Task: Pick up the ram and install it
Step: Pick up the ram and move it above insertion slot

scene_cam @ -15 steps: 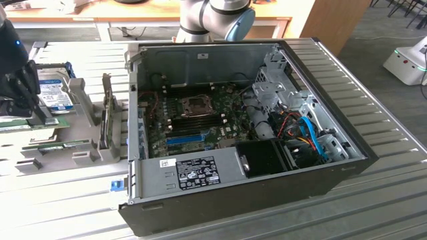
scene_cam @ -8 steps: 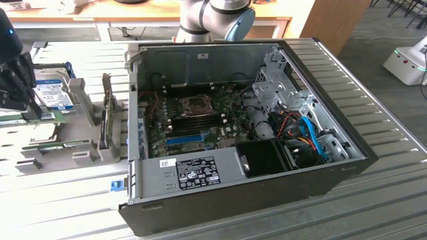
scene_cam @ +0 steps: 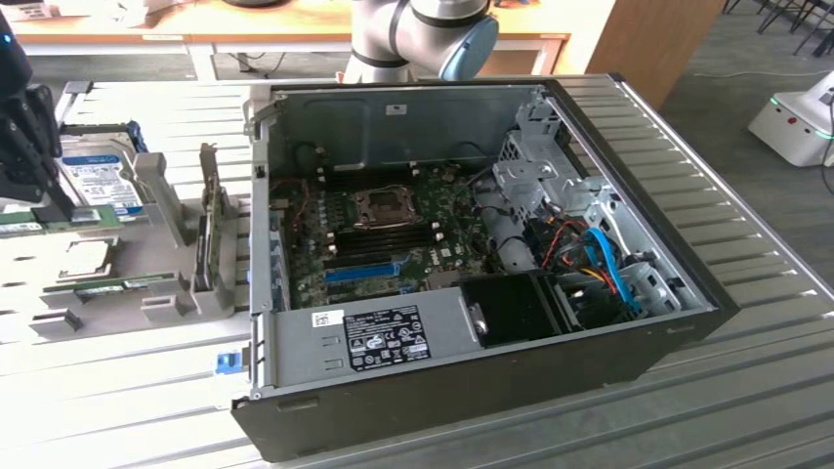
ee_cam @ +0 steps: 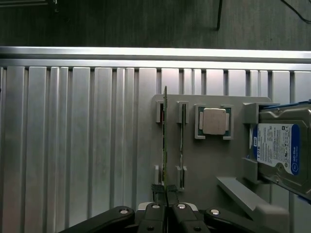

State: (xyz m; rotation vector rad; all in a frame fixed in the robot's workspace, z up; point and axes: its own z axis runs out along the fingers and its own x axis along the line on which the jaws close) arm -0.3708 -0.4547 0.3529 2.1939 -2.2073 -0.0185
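My gripper [ee_cam: 166,201] is shut on one end of the ram [ee_cam: 165,141], a thin green stick seen edge-on that stands over the outermost slot of the grey parts holder [ee_cam: 204,160]. In the exterior view the gripper [scene_cam: 53,211] hangs at the far left, with the green ram [scene_cam: 81,221] stretching out from its fingertips above the holder [scene_cam: 156,244]. The open computer case [scene_cam: 678,322] lies in the middle of the table, its motherboard [scene_cam: 391,230] facing up.
A second green stick [scene_cam: 124,285] lies in the holder's neighbouring slot. A processor chip [ee_cam: 215,121] and a hard drive [ee_cam: 282,145] with a blue-white label sit on the same holder. The table is ribbed metal [ee_cam: 73,145]. The arm's base [scene_cam: 417,39] stands behind the case.
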